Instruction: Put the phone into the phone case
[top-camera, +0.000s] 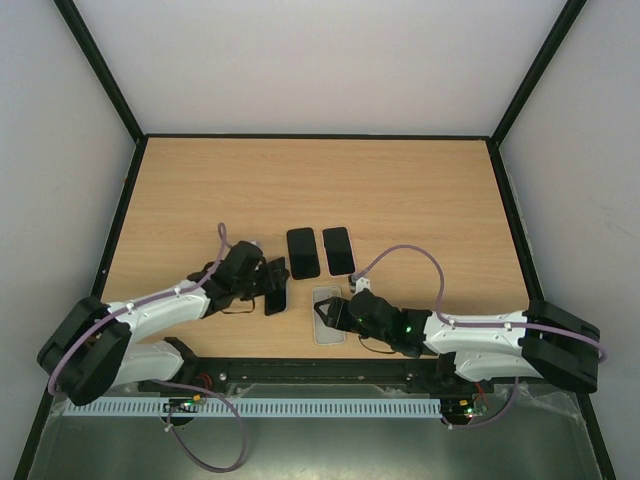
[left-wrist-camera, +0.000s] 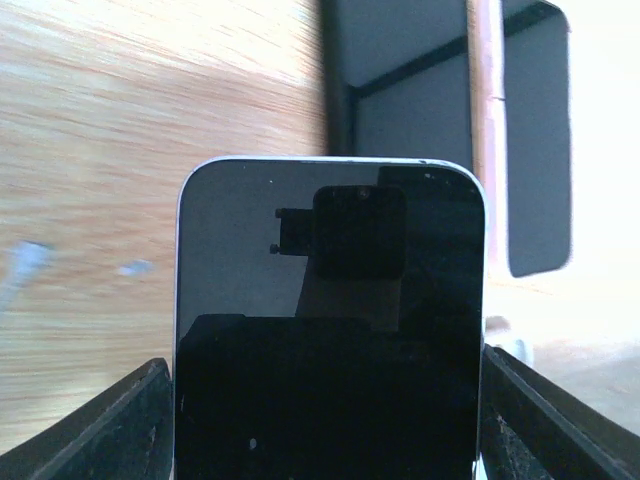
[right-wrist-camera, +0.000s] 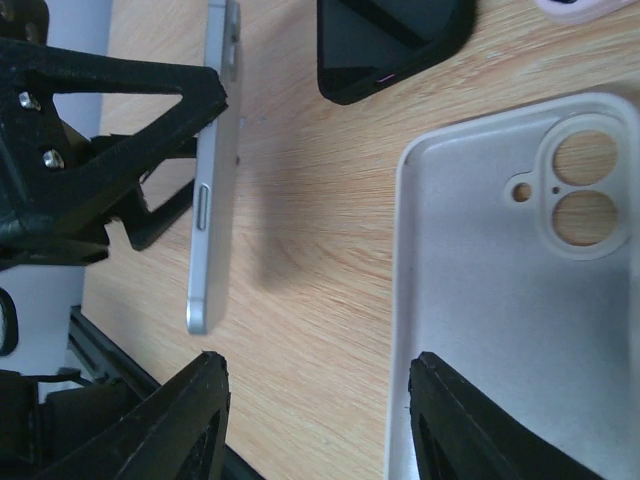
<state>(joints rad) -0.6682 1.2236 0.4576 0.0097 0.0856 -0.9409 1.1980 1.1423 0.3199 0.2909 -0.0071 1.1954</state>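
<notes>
My left gripper (top-camera: 272, 287) is shut on the phone (top-camera: 276, 292), a silver-edged handset with a black screen, gripped by its long sides and held tilted above the table. In the left wrist view the phone (left-wrist-camera: 330, 330) fills the space between the fingers (left-wrist-camera: 125, 425). The right wrist view shows the phone (right-wrist-camera: 214, 170) edge-on. The clear phone case (top-camera: 327, 318) lies flat, hollow side up, just right of the phone. My right gripper (top-camera: 334, 312) is open at the left side of the case (right-wrist-camera: 520, 270). The right gripper (right-wrist-camera: 318, 372) has one finger (right-wrist-camera: 470, 420) over the case's edge and the other over bare wood.
Two black phones (top-camera: 302, 252) (top-camera: 338, 250) lie side by side just beyond the case. One of these black phones (right-wrist-camera: 395, 40) shows in the right wrist view. The table's black front rail (top-camera: 320, 370) runs close behind both grippers.
</notes>
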